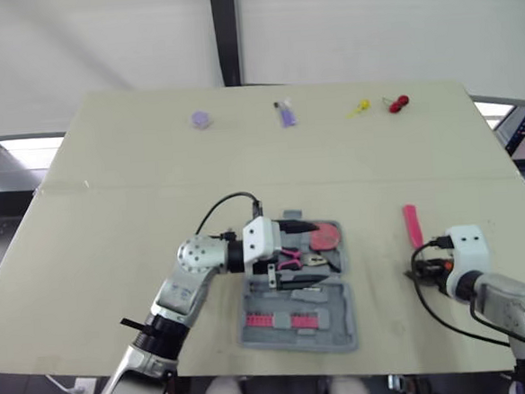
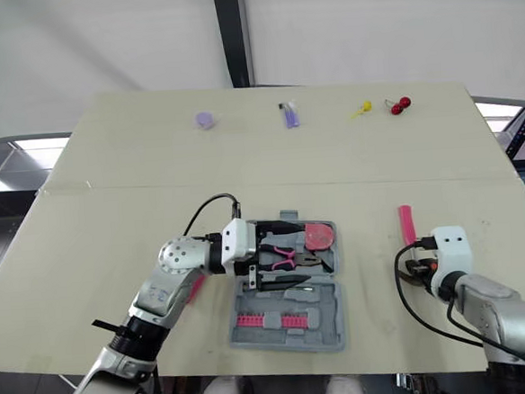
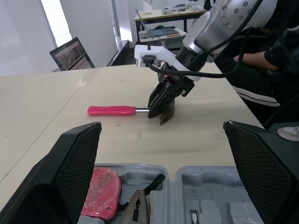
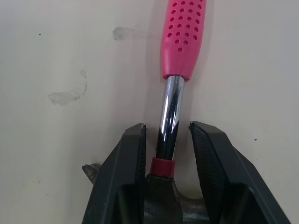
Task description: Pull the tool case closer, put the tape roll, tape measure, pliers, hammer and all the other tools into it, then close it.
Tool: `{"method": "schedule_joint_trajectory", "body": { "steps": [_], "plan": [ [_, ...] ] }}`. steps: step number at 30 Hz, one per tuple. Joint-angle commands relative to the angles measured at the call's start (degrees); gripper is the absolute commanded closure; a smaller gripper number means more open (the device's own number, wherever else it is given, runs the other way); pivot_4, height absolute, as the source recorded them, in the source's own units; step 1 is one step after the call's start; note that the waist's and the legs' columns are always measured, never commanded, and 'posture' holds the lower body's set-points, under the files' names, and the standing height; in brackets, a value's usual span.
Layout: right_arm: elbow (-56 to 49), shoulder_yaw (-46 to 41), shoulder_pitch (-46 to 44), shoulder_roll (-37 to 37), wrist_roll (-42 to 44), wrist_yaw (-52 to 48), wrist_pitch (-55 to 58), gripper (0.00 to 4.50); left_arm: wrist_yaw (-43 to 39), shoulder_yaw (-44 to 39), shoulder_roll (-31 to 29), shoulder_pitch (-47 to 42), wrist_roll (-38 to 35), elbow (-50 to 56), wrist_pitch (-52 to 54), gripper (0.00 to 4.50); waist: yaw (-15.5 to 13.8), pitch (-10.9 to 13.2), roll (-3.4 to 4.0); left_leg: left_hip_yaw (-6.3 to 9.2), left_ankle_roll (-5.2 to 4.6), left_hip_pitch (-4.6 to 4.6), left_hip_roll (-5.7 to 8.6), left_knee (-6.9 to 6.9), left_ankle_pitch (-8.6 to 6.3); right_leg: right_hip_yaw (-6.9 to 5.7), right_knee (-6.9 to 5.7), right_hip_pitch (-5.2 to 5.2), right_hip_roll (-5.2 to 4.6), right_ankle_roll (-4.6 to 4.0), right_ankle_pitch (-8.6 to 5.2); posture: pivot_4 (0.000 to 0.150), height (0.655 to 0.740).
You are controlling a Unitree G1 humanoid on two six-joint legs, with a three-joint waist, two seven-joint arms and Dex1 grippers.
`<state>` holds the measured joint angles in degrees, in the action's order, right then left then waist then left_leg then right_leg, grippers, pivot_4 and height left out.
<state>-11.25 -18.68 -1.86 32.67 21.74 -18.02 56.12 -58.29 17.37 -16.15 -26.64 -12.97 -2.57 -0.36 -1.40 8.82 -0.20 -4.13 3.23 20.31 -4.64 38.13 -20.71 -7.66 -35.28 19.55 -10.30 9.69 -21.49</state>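
The grey tool case (image 1: pixel 341 336) lies open near the table's front edge. Its far half holds a red tape measure (image 1: pixel 325 238) and pink-handled pliers (image 1: pixel 293 260); its near half holds a row of pink bits (image 1: pixel 276 320). My left gripper (image 1: pixel 292 253) hovers open over the far half, with nothing between its wide-spread fingers (image 3: pixel 70 172). The hammer (image 1: pixel 412 225) lies on the table right of the case, pink handle pointing away. My right gripper (image 4: pixel 168 126) straddles its chrome shaft just above the head, fingers open with a thin gap on each side.
Along the table's far edge lie a purple disc (image 1: pixel 202 119), a purple tool (image 1: pixel 286 115), a yellow piece (image 1: pixel 358 109) and a red piece (image 1: pixel 399 103). A pink item (image 2: pixel 194 287) peeks out under my left forearm. A seated person (image 3: pixel 261 60) shows at the table's front edge.
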Motion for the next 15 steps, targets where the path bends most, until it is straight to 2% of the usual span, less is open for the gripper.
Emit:
{"method": "schedule_joint_trajectory", "body": {
  "steps": [1, 5, 12, 15],
  "plan": [
    [1.14, 0.44, 0.76, -0.66, -0.94, 1.02, 1.35, 3.17, 0.27, 0.16, 0.37, -0.49, 0.02, 1.92, -0.14, 0.00, 0.00, -0.02, -0.03, 0.01, 0.00, 0.00, 0.00, 0.00, 0.00, 0.00, 0.00, 0.00, 0.00, 0.00, 0.00, 0.150, 0.7400],
    [0.96, 0.16, 0.80, -1.00, -0.91, 0.80, 1.24, 4.45, 0.25, 0.11, 0.35, -0.51, 0.02, 1.93, -0.11, 0.00, 0.00, -0.06, -0.10, 0.01, 0.00, 0.00, 0.00, 0.00, 0.00, -0.01, 0.00, -0.01, 0.00, 0.00, 0.00, 0.150, 0.7400],
    [-0.71, -0.79, 1.04, -0.51, 0.14, -1.55, -2.19, 4.45, 0.45, -0.48, 0.60, -0.50, -0.43, 1.81, -0.26, 0.00, 0.03, -0.07, -0.11, 0.02, 0.00, 0.00, 0.00, 0.00, 0.00, -0.02, 0.00, -0.02, 0.00, 0.00, 0.00, 0.150, 0.7400],
    [-3.49, -0.68, 0.45, 3.04, 0.44, -4.08, -2.62, 4.45, 0.63, -1.51, 0.05, 0.04, -0.81, 2.25, -0.64, 0.00, 0.04, -0.02, -0.04, 0.02, 0.00, 0.00, 0.00, 0.00, 0.00, -0.01, -0.01, 0.00, 0.00, 0.00, 0.00, 0.150, 0.7400]
  ]
}}
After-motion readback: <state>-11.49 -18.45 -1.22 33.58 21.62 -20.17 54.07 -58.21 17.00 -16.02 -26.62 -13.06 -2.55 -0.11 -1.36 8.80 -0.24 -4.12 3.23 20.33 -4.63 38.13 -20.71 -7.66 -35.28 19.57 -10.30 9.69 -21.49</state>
